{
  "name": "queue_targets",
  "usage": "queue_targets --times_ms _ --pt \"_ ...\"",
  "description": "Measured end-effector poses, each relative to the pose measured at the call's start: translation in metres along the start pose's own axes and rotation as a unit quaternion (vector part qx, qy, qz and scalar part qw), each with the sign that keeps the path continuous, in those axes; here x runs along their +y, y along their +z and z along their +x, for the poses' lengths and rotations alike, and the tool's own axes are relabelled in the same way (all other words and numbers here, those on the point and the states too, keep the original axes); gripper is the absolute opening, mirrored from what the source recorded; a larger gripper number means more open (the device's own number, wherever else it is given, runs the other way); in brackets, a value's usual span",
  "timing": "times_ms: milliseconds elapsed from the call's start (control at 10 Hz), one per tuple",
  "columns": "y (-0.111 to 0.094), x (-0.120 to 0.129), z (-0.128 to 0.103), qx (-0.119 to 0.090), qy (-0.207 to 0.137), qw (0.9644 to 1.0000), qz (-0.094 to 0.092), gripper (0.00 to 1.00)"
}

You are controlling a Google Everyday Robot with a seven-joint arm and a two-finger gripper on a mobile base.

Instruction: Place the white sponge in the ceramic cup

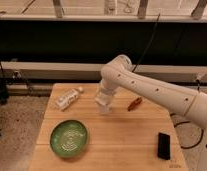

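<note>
The white arm (147, 87) is reaching in from the right and bending down over the wooden table (127, 147); the gripper (104, 107) is hanging at its end, pointing downward above the middle of the rear half of the tabletop, between a white bottle (68, 98) lying on its side to the left and a small reddish-brown object (134, 103) to the right; whether the claw is standing wide, narrow or closed on something cannot be told, since its pale tip is blending with the wrist above it; the white sponge is not showing as a separate item anywhere on the table, so it is probably sitting at or under the gripper, which would explain the vertical, top-down pose, though this is a judgement only; no ceramic cup is showing clearly either; a green dish (53, 140) is resting near the front left corner, well apart from the gripper, and a black block (164, 145) is lying near the front right edge; the loose items are lying spread apart, which is leaving the arm open room to descend and lift without brushing a neighbour; the step in hand is appearing to be the grasp or first lift, with the transfer not yet done.
</note>
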Motion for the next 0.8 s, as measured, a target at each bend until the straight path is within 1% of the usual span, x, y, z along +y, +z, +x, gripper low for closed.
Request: queue_targets --times_ms 400,500,600,700,800 --pt "0.0017 -0.0058 0.0041 0.011 -0.003 0.9999 0.005 0.76" --pt "0.0016 -0.0044 0.0052 0.010 0.001 0.9999 0.005 0.72" --pt "0.0009 0.0007 0.0059 0.008 0.003 1.0000 0.004 0.74" --pt "0.0002 0.0041 0.0072 0.008 0.004 1.0000 0.004 0.79" --pt "0.0010 0.0030 0.0077 0.008 0.003 1.0000 0.005 0.80"
